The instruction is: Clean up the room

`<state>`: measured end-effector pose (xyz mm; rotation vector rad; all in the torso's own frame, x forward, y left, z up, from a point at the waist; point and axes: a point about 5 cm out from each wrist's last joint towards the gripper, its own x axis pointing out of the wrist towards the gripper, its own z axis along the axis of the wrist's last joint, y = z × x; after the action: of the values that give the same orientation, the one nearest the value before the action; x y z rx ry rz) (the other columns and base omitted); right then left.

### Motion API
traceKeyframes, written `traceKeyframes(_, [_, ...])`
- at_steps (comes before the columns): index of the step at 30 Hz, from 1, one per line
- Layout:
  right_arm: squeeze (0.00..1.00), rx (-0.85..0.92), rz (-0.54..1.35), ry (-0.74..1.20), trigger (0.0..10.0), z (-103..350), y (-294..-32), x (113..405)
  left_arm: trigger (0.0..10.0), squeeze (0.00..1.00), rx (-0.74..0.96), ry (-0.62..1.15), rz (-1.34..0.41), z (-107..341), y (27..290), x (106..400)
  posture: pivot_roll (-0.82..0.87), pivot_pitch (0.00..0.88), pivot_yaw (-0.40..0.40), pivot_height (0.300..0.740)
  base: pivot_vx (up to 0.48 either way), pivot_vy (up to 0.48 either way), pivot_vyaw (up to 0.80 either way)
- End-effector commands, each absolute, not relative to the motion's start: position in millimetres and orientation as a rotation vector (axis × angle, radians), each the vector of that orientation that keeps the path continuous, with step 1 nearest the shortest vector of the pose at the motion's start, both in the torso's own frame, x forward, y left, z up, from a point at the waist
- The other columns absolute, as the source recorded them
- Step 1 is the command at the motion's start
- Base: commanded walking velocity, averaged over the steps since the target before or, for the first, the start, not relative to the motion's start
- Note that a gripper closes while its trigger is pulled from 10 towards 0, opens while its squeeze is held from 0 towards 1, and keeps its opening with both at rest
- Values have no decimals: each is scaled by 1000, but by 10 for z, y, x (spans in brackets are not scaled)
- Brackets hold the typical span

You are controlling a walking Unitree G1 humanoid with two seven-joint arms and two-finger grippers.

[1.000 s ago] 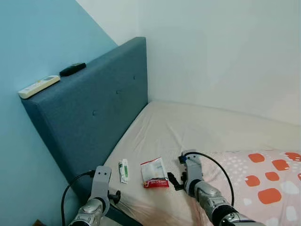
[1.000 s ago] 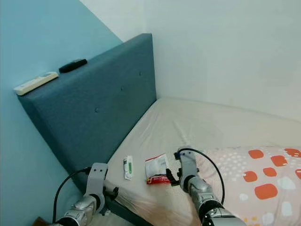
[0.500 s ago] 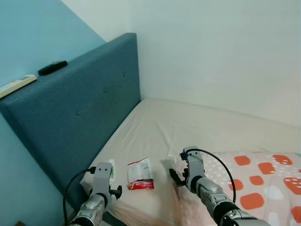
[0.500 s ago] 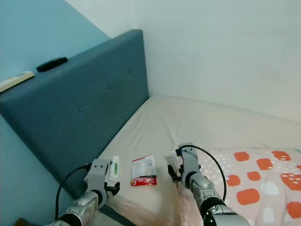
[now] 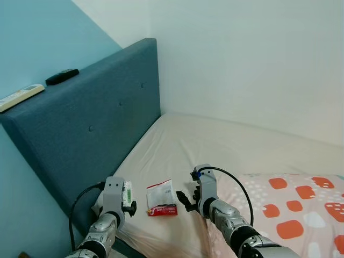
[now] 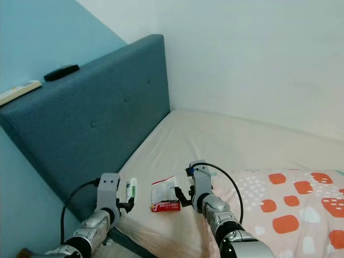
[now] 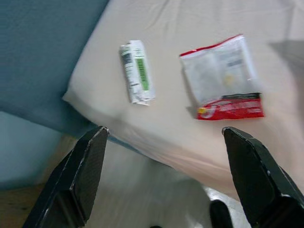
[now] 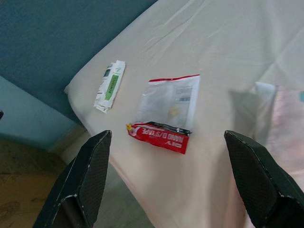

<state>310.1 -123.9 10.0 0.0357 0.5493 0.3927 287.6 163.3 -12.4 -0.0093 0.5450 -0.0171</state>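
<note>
Red-and-white wrapper point(image 8: 167, 110) and green-striped sachet point(image 8: 109, 84) flat on bed point(image 5: 215, 145) corner near headboard point(image 5: 91, 129); left gripper point(image 7: 166, 175) and right gripper point(image 8: 166, 180) above, fingers spread wide.

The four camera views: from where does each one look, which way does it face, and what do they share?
Left eye view: on the head, facing forward and down at the bed and blue headboard; both silver arms show, left gripper and right gripper.
Right eye view: same scene, slightly shifted.
Left wrist view: along its open black fingers, toward the mattress corner.
Right wrist view: along its open fingers, same corner.
Shared: all four show the red-and-white packet and the small green-striped wrapper.
</note>
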Motion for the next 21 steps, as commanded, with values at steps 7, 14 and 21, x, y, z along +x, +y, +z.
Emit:
traceKeyframes(7, [0,52,376,586,10000,7,-1354,3013,10000,0,52,553,44,-166,1894,2787,-126,21,-1,675,0,0,0])
traceKeyframes(14, [0,60,380,582,10000,-9,-1382,2989,10000,0,61,543,73,-150,1998,2780,-123,27,-3,655,0,0,0])
traceKeyframes(21, [0,87,392,560,10000,6,-1379,2991,10000,0,55,516,75,-105,2005,2822,-122,30,-2,630,0,0,0])
